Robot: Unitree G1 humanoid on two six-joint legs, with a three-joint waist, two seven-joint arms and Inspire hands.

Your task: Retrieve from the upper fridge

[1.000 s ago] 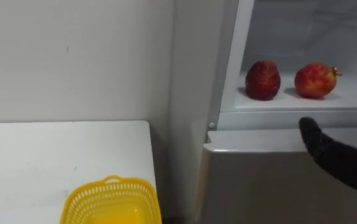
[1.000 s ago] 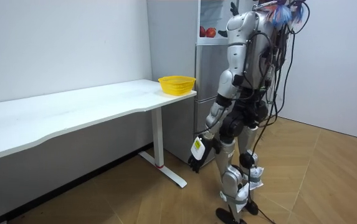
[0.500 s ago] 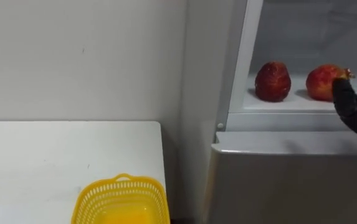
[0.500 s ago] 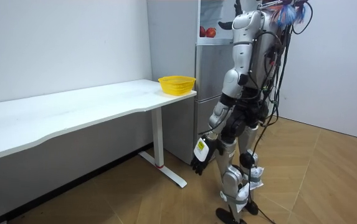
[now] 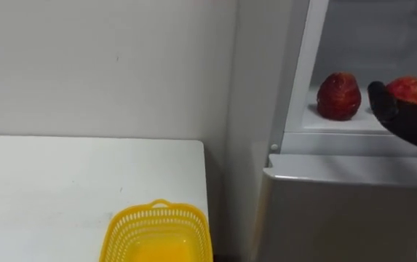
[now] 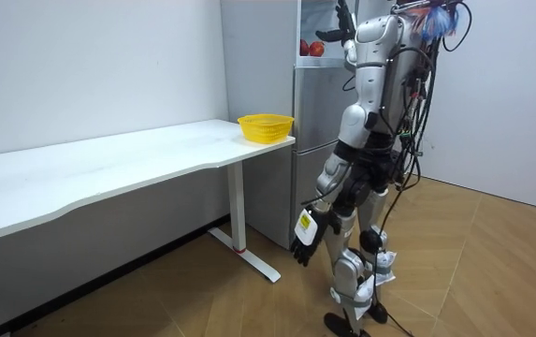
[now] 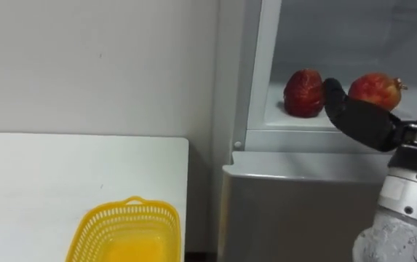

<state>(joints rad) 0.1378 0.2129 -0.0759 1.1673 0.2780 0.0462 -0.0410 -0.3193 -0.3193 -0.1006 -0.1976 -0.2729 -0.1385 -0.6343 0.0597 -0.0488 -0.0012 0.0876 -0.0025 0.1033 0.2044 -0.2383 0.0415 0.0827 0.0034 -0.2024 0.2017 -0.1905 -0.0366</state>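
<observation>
Nearest to you, the left hand hangs beside the robot's thigh with its fingers relaxed and holding nothing, as the robot stands upright facing the fridge. Just ahead on your left, a yellow basket sits at the near right corner of the white table, close beside the fridge. Further in, your right hand is held up in front of the open upper compartment with its fingers stretched out and gripping nothing, its tips in front of the gap between the left pomegranate and the right pomegranate, which both rest on the shelf; it touches neither.
</observation>
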